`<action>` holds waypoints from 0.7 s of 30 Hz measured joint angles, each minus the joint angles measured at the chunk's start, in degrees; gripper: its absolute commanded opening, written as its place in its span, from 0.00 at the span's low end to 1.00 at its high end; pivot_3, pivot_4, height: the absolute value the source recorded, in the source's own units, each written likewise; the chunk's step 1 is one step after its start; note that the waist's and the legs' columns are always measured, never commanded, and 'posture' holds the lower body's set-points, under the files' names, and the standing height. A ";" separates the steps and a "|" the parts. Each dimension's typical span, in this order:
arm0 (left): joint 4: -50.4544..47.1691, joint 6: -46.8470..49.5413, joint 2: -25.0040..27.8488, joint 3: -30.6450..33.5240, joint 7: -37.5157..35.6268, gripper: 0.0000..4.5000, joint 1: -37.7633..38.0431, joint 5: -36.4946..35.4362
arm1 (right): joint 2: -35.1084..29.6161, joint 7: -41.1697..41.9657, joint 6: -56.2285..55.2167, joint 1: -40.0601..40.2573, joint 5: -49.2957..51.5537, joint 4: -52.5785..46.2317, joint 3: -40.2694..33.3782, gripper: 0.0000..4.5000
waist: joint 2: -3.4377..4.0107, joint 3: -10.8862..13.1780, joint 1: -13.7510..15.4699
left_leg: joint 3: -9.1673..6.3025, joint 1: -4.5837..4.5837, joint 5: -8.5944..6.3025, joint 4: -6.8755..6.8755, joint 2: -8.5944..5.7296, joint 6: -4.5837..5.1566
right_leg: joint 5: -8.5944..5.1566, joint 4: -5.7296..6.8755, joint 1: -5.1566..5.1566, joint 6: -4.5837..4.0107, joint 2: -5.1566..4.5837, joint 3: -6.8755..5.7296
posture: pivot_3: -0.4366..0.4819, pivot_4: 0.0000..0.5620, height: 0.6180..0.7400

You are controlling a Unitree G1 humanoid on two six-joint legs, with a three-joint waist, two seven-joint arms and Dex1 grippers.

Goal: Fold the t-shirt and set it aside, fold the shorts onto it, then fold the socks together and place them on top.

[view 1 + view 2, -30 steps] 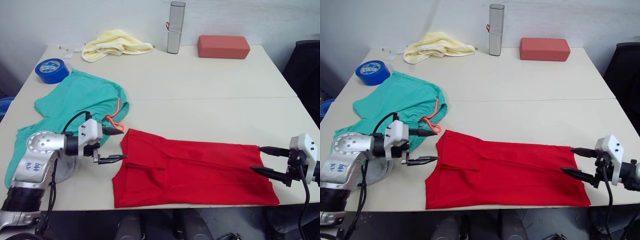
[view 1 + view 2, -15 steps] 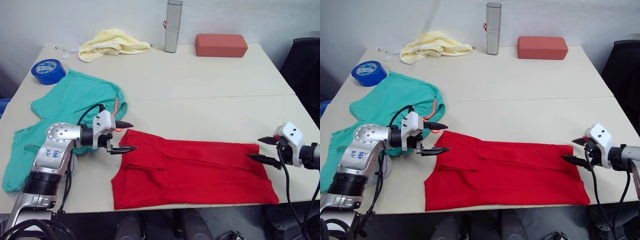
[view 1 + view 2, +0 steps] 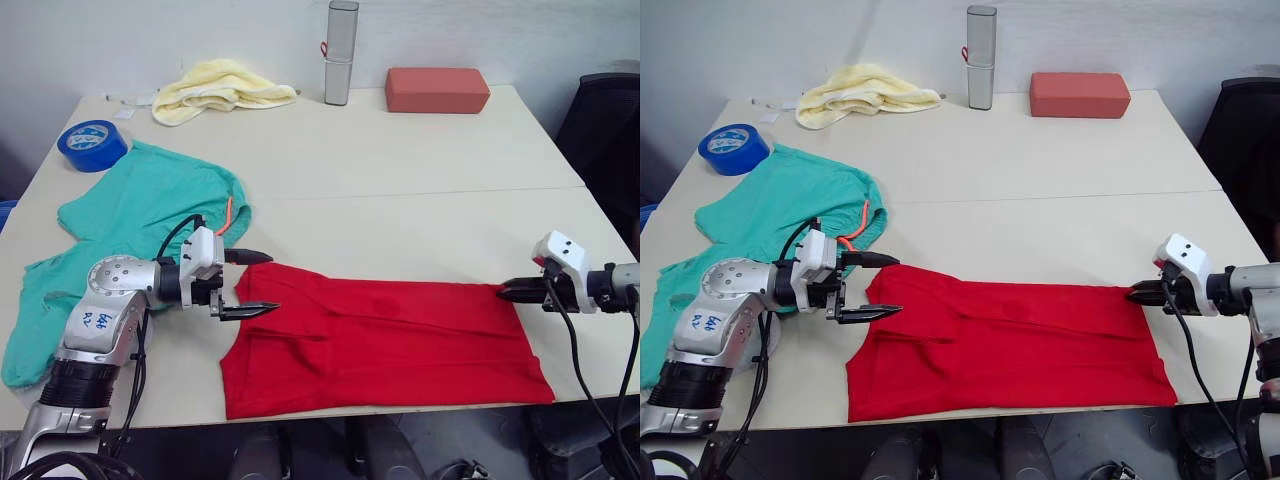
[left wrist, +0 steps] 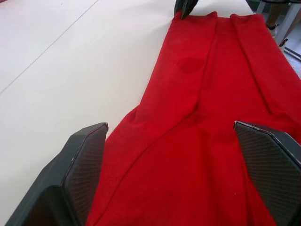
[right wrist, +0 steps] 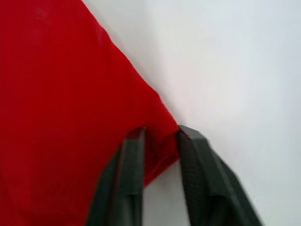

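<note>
Right gripper [image 3: 505, 291]: fingers nearly closed, pinching the far right corner of the t-shirt [image 3: 390, 340]. The right wrist view shows the two black fingers [image 5: 123, 181] with a fold of red cloth caught between them at the hem corner, bare table on the other side.

Left gripper [image 3: 262, 283]: wide open, holding nothing. One finger points over the shirt's far left corner, the other lies over the red cloth a little nearer the robot. In the left wrist view both pads [image 4: 82, 162] straddle the shirt's near end, cloth between them but not clamped; the right gripper's tips show at the shirt's far end.

T-shirt: spread flat lengthwise across the near part of the table [image 3: 420, 170], running from one gripper to the other, with long creases along it and a folded flap near the left end. Its near edge lies close to the table's front edge.

Around the left gripper: the shorts [image 3: 140, 215] lie crumpled just beyond and to the left, the waistband and orange-pink drawstring [image 3: 229, 215] close beside the gripper's far finger, nearly touching the shirt's corner. The left arm's cable loops over the shorts' fabric.

Farther out: blue tape roll [image 3: 92, 143] at the far left; pale yellow towel [image 3: 222, 85] bunched at the back; a tall grey cylindrical container [image 3: 340, 53] upright beside it; a red-brown block [image 3: 437, 90] to its right. All well apart from the shirt. Nothing lies between the two grippers but the shirt itself.
</note>
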 measured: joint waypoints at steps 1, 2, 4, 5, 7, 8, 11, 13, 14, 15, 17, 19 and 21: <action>-0.05 0.15 0.01 0.18 0.17 1.00 0.39 -0.01 | 0.68 -0.57 -0.72 -1.14 -0.44 0.90 0.14 0.01 | 0.00 0.00 -0.23 | 0.02 0.00 0.00 0.03 0.01 0.00 | 0.00 0.02 0.00 0.00 -0.02 0.02 | 0.48 0.27 1.00; -0.17 0.29 0.03 0.32 0.40 1.00 0.91 -0.04 | 1.69 -1.88 -1.44 -2.48 -1.23 2.05 0.22 0.01 | 0.00 0.00 -0.48 | 0.03 0.00 0.00 0.06 0.00 0.00 | 0.00 0.06 0.00 0.01 -0.02 0.03 | 0.48 0.27 1.00; -0.21 0.92 -0.13 0.54 1.28 1.00 1.58 -0.06 | 4.71 -7.38 -2.90 -6.70 -2.60 5.14 0.13 0.01 | 0.02 0.03 -1.22 | 0.08 0.00 0.00 0.20 0.00 0.00 | 0.01 0.24 -0.04 0.01 -0.06 0.10 | 0.48 0.27 1.00; -0.33 1.11 -0.28 0.57 1.85 1.00 1.53 -0.07 | 5.89 -9.77 -3.85 -8.62 -3.28 6.23 0.11 0.01 | 0.02 0.03 -1.37 | 0.08 0.00 0.00 0.25 0.01 0.00 | 0.01 0.29 -0.05 0.01 -0.06 0.10 | 0.48 0.27 1.00; -0.66 1.23 -0.68 0.67 2.84 1.00 1.49 -0.07 | 6.99 -12.97 -6.88 -11.62 -4.72 7.89 0.14 0.01 | 0.06 0.04 -1.37 | 0.07 0.00 0.01 0.24 0.06 -0.04 | 0.00 0.33 -0.06 0.00 -0.04 0.08 | 0.48 0.27 1.00; -0.65 1.19 -1.02 0.70 3.51 1.00 1.48 -0.04 | 7.50 -14.44 -8.29 -12.90 -5.54 8.61 0.14 0.01 | 0.06 0.04 -1.38 | 0.06 0.00 0.01 0.24 0.09 -0.06 | 0.00 0.33 -0.06 -0.01 -0.02 0.08 | 0.48 0.27 1.00; -0.05 0.69 -2.23 0.67 5.61 1.00 1.15 0.58 | 9.65 -18.67 -13.50 -15.57 -7.92 11.06 0.35 0.01 | 0.06 0.04 -1.24 | 0.07 -0.01 0.00 0.25 0.10 -0.07 | -0.01 0.32 -0.06 -0.02 -0.01 0.06 | 0.48 0.27 1.00; 0.86 0.31 -2.95 0.70 7.44 1.00 0.46 1.41 | 11.27 -20.83 -17.48 -16.22 -9.50 13.07 1.01 0.01 | 0.05 0.04 -1.16 | 0.08 -0.01 0.00 0.26 0.08 -0.07 | -0.01 0.31 -0.06 -0.02 0.01 0.06 | 0.48 0.27 1.00; 1.49 0.02 -3.54 0.69 8.34 1.00 -0.15 1.70 | 12.23 -21.75 -19.10 -16.67 -10.19 14.31 1.55 0.01 | 0.05 0.04 -1.21 | 0.11 -0.01 0.01 0.26 0.05 -0.06 | -0.01 0.33 -0.06 -0.01 0.02 0.08 | 0.48 0.27 1.00; 2.12 -0.18 -4.12 0.68 9.09 1.00 -0.86 1.94 | 13.14 -22.49 -20.52 -16.92 -10.86 15.15 2.15 0.01 | 0.05 0.04 -1.24 | 0.13 -0.01 0.01 0.28 0.05 -0.06 | -0.01 0.34 -0.06 -0.01 0.03 0.08 | 0.48 0.27 1.00; 2.75 -0.59 -4.51 0.68 10.37 1.00 -1.40 2.50 | 15.20 -24.56 -23.48 -17.95 -12.46 17.44 2.92 0.01 | 0.06 0.04 -1.37 | 0.16 -0.01 0.01 0.28 0.05 -0.06 | 0.00 0.36 -0.08 0.00 0.03 0.10 | 0.48 0.27 1.00; 2.95 -0.64 -4.57 0.54 10.98 1.00 -1.66 3.11 | 15.93 -25.85 -24.76 -18.94 -13.61 19.52 3.50 0.01 | 0.06 0.05 -1.44 | 0.20 -0.01 0.01 0.26 0.08 -0.06 | -0.01 0.38 -0.12 0.00 0.04 0.11 | 0.48 0.27 1.00; 3.43 -0.64 -4.51 0.27 11.04 1.00 -2.15 3.72 | 15.92 -25.80 -24.70 -19.60 -13.42 20.97 2.96 0.01 | 0.07 0.05 -1.58 | 0.27 -0.01 0.01 0.26 0.11 -0.06 | -0.01 0.39 -0.13 0.00 0.09 0.12 | 0.48 0.27 1.00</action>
